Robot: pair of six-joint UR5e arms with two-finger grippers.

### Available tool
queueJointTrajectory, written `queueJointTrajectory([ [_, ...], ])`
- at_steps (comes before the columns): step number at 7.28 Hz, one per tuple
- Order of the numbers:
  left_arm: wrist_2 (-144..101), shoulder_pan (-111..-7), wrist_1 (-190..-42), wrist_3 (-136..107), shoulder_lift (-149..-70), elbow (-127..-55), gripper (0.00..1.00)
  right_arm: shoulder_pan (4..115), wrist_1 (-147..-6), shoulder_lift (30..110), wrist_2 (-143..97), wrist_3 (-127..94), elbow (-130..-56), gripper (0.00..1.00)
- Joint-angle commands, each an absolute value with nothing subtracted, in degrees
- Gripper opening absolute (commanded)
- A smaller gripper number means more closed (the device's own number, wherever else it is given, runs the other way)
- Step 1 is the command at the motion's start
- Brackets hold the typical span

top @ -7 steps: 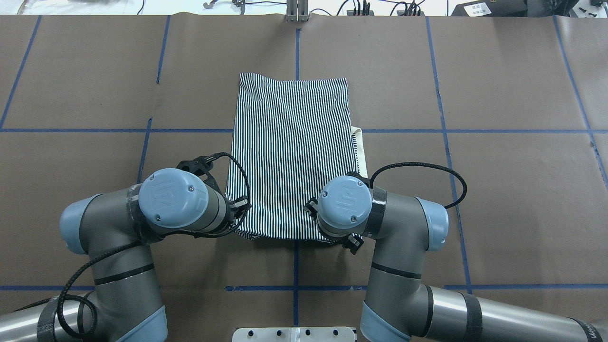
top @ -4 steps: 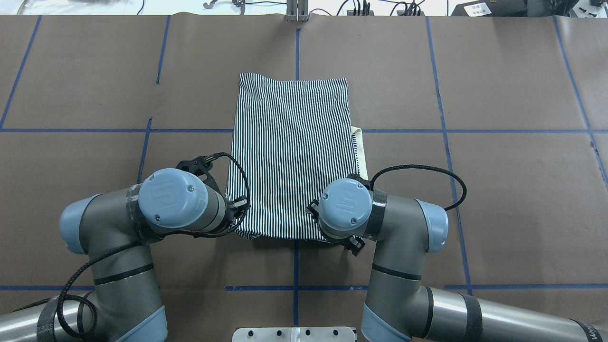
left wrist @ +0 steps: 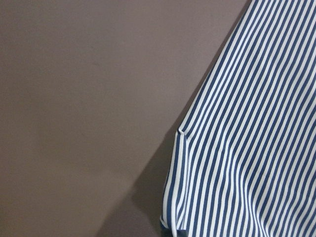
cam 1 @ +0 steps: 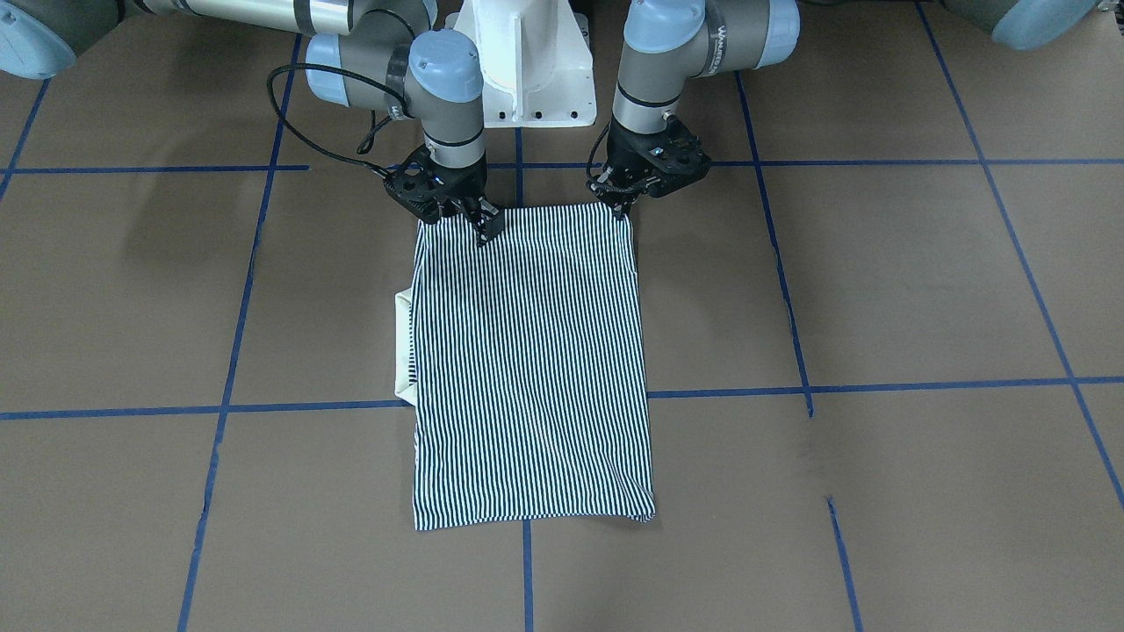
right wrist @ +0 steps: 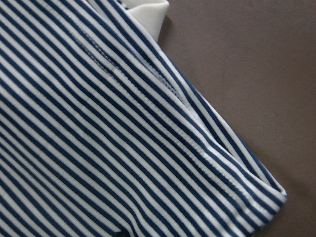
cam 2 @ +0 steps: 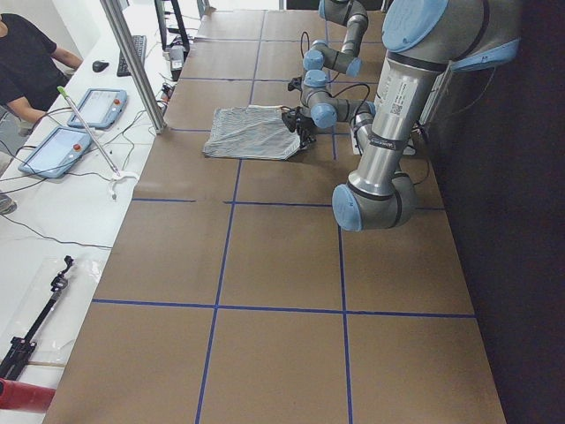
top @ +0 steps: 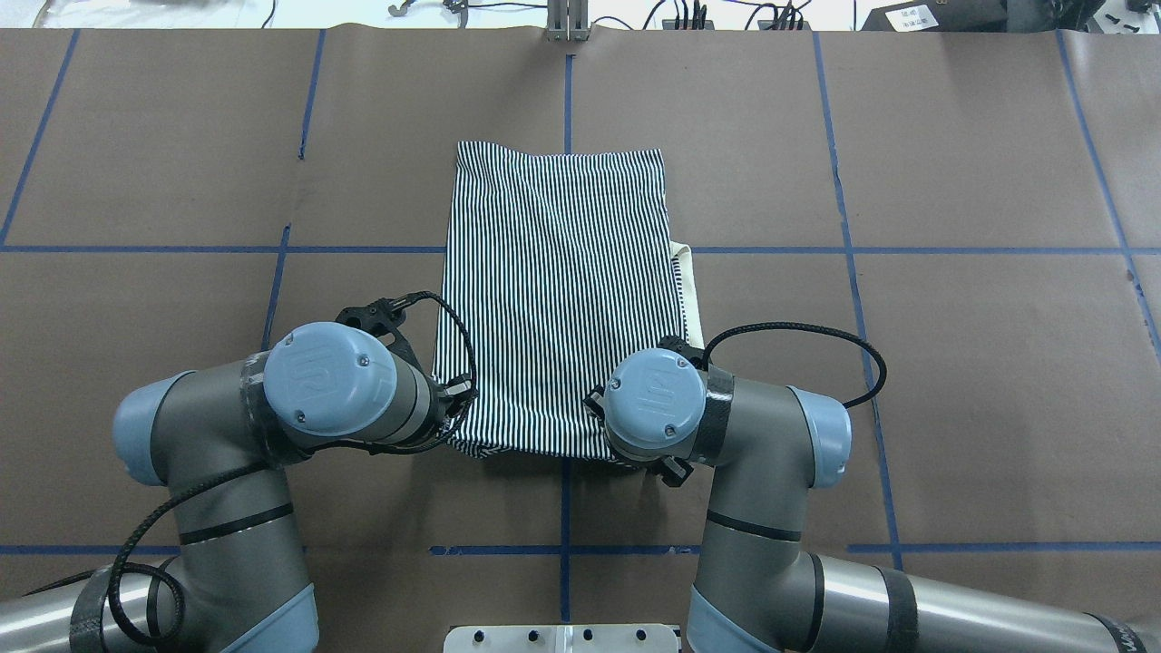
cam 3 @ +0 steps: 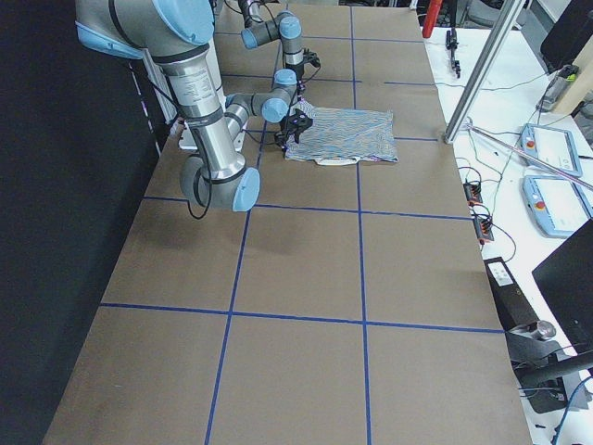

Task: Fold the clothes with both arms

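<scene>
The striped polo shirt (cam 1: 527,369) lies folded into a flat rectangle on the brown table (cam 1: 878,290), with its cream collar (cam 1: 405,347) poking out at one side. It also shows in the overhead view (top: 558,290). My left gripper (cam 1: 625,206) is shut on the shirt's near corner by the robot. My right gripper (cam 1: 481,230) is closing on the same near edge, a little in from the other corner. From overhead both wrists hide the fingers. The left wrist view shows the shirt's side edge (left wrist: 247,148). The right wrist view shows a hemmed corner (right wrist: 98,123).
The white pedestal base (cam 1: 527,61) stands just behind the grippers. Blue tape lines (cam 1: 790,386) cross the table. An operator (cam 2: 26,53) sits beyond the far side at a white bench with tablets (cam 2: 62,146). A metal post (cam 2: 132,62) stands at the table's far edge.
My right wrist has shifted a little back toward the robot's base along the shirt's near edge. The left arm and the rest of the shirt have not moved.
</scene>
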State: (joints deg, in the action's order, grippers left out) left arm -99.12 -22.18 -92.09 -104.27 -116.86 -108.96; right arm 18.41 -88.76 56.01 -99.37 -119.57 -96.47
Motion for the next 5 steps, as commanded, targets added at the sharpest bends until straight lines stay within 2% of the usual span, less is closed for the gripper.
queueJointTrajectory([
  [1,-99.05,-22.24,-92.11,-104.24,-116.89,-108.9,0.0,18.37,-88.77,55.9,-99.4,-119.18,-96.59,0.0],
  [5,-99.05,-22.15,-92.11,-104.24,-116.98,-108.46,0.0,18.63,-88.77,55.55,-99.32,-119.62,-97.38,0.0],
])
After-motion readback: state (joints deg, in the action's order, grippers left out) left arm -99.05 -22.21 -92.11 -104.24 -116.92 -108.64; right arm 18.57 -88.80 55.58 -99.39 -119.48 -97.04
